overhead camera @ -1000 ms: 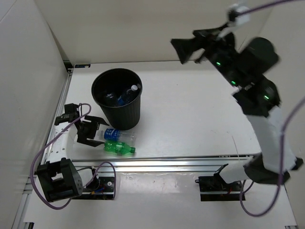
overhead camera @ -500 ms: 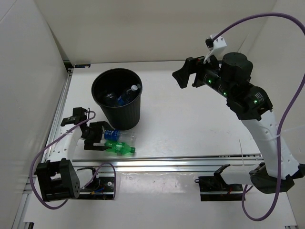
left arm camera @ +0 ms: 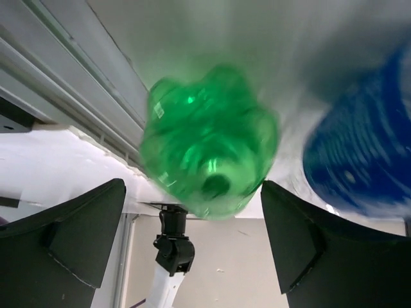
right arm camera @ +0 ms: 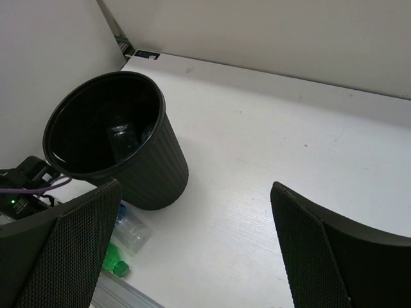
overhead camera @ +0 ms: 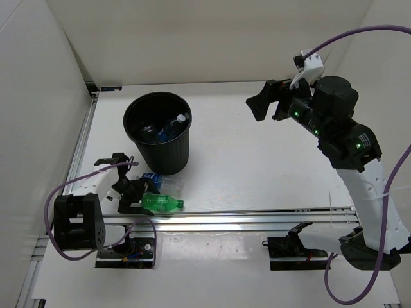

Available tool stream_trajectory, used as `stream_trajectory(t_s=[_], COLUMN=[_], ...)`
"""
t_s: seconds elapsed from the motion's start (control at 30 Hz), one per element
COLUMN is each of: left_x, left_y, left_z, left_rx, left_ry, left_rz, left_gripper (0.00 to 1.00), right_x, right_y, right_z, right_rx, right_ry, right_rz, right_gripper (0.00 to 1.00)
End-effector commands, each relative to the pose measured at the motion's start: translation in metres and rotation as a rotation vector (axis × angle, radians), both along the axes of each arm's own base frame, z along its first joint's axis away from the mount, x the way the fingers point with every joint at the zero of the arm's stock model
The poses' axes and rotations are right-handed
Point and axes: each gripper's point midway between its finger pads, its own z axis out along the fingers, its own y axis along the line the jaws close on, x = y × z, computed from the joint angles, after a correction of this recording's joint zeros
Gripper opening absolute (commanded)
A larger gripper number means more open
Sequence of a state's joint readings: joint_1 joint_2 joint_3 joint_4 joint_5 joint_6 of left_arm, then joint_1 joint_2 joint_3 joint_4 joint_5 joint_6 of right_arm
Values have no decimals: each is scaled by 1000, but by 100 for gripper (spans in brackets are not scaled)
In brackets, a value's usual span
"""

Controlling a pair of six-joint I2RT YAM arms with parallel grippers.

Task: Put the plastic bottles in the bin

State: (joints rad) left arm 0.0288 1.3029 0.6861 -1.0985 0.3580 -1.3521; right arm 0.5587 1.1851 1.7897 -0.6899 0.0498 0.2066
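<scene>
White worktop (overhead camera: pixel 257 167) fills the scene, walled by pale panels, with an aluminium rail (overhead camera: pixel 257 218) along its near edge.

Just behind the rail at the near left, the left tool (overhead camera: pixel 130 196) sits low with its fingers apart, one on each side of the green bottle's base and not clamped on it. The green bottle (overhead camera: pixel 160 203) lies on its side with its long axis running along the rail, its base toward the left tool and its cap pointing right. The left wrist view shows what the overhead one does not: the lobed base (left arm camera: pixel 205 160) seen end-on, with a gap between it and each dark finger (left arm camera: pixel 64 237).

Just behind it lies the clear bottle (overhead camera: pixel 154 181), blue-labelled and also on its side, roughly parallel to the green one and close against the foot of the bin. Its label fills the right of the left wrist view, blurred. I cannot tell which end carries its cap.

The bin (overhead camera: pixel 167 154) stands upright at the left of the worktop. From above, a blue-labelled, white-capped bottle (overhead camera: pixel 170 128) shows inside it, leaning toward the right wall. The right wrist view gives only a dim clear shape in there.

The right tool (overhead camera: pixel 264 106) hangs high at the far right, well apart from everything else. Its fingers are spread wide and hold nothing.
</scene>
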Motion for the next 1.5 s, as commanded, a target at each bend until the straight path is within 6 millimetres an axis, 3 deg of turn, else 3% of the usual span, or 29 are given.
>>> stream_trajectory(t_s=[0.0, 0.17, 0.37, 0.53, 0.6, 0.63, 0.67, 0.7, 0.77, 0.9, 1.0, 1.03, 1.1, 1.13, 1.23, 1.27, 1.33, 1.43, 1.47], left_x=[0, 3, -4, -4, 15, 9, 16, 33, 25, 47, 60, 68, 80, 87, 113, 131, 147, 179, 184], left_y=[0, -2, -6, 2, 1, 1, 8, 15, 22, 29, 34, 35, 38, 40, 48, 51, 56, 63, 64], left_z=[-12, -22, -28, -24, 2, 20, 34, 63, 94, 165, 202, 226, 246, 270, 292, 310, 332, 331, 318], left_rx=[4, 3, -19, -29, -42, -43, -20, 7, 25, 53, 86, 104, 126, 144, 189, 209, 240, 258, 248], left_ry=[11, -15, -33, -43, -116, -114, -141, -227, -233, -446, -587, -666, -731, -805, -866, -930, -1002, -1034, -1008], left_rz=[5, -26, -1, 57, 32, 15, 36, 32, 48, -6, -43, -57, -101, -110, -145, -156, -162, -158, -147], left_gripper=[95, 82, 54, 37, 37, 37, 37, 37, 37, 37, 38, 38, 39, 39, 39, 39, 39, 46, 48], right_x=[0, -4, -9, 0, 2, 2, 2, 3, 8, 19, 23, 22, 22, 22, 26, 26, 26, 26, 26], right_y=[-6, -10, -11, -2, -1, -1, -1, 0, -2, 3, 6, 8, 8, 8, 8, 8, 8, 8, 6], right_z=[-1, -19, -28, -33, -27, -27, -27, -32, -35, -39, -43, -48, -48, -48, -51, -51, -51, -51, -48], right_rx=[-19, -61, -81, -96, -90, -89, -89, -99, -108, -119, -108, -112, -112, -112, -119, -119, -119, -119, -116], right_ry=[-6, 65, 102, 117, 107, 107, 107, 123, 128, 143, 161, 173, 173, 173, 179, 179, 179, 179, 170], right_rz=[-15, -15, -5, 16, 16, 16, 16, 17, -4, -13, -18, -7, -7, -7, -19, -19, -19, -19, -28], right_gripper=[100, 100, 100, 100, 100, 100, 100, 100, 100, 100, 100, 100, 100, 100, 100, 100, 100, 100, 100])
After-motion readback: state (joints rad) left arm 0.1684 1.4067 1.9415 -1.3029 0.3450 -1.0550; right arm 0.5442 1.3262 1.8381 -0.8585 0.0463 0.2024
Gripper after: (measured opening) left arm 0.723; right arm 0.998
